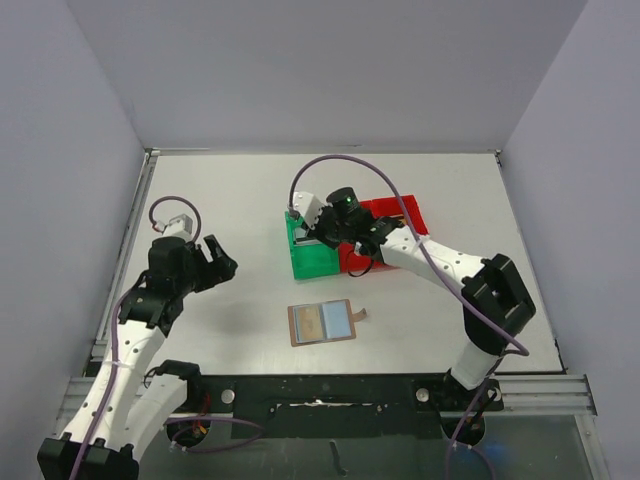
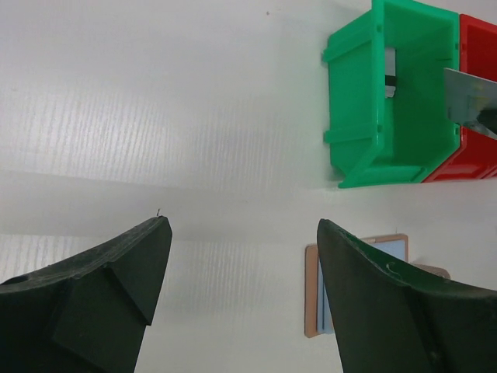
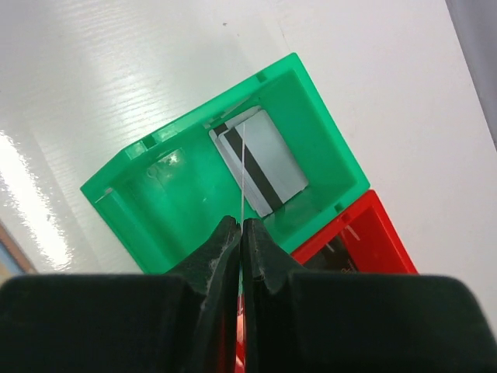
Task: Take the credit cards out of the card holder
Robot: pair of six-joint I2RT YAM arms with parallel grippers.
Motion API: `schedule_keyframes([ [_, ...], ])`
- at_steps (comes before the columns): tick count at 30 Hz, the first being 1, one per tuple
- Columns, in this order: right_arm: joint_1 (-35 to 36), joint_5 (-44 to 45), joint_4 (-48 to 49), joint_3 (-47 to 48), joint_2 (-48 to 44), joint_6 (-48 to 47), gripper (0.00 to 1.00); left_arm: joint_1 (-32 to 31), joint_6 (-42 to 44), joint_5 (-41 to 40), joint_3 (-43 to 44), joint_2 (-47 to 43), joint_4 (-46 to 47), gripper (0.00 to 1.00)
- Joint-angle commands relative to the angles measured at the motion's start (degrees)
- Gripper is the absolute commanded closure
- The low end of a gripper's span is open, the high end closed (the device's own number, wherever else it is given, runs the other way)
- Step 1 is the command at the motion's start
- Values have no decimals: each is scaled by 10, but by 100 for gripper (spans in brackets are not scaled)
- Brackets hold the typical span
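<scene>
Left claw [image 2: 241,225]: I see it spread wide, empty, well left of the green bin [image 1: 312,262].
Card holder [image 1: 322,323]: open flat on the counter [image 1: 220,200], near side of the bin.
Right claw [image 3: 241,227]: pinched on a credit card [image 2: 466,97], over the bin.

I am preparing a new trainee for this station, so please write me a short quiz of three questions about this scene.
1. True or false: the card holder lies open on the table.
2. The striped card lies in: A the green bin, B the red bin, C the card holder.
3. Fill in: the jaws of the right gripper are shut on a thin ____.
Key: 1 true; 2 A; 3 card.
</scene>
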Motion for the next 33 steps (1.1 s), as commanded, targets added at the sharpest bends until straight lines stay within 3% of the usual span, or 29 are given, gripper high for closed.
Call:
schedule_keyframes([
  [1,-3,-22,-14,48,39,-80,100,6,20,36,1,-16,55,24],
  [20,-13,32,-70,178,196,-246,100,44,21,52,-8,-64,77,24],
  [33,-10,62,-61,214,247,-286,99,51,23,62,-8,-61,82,24],
])
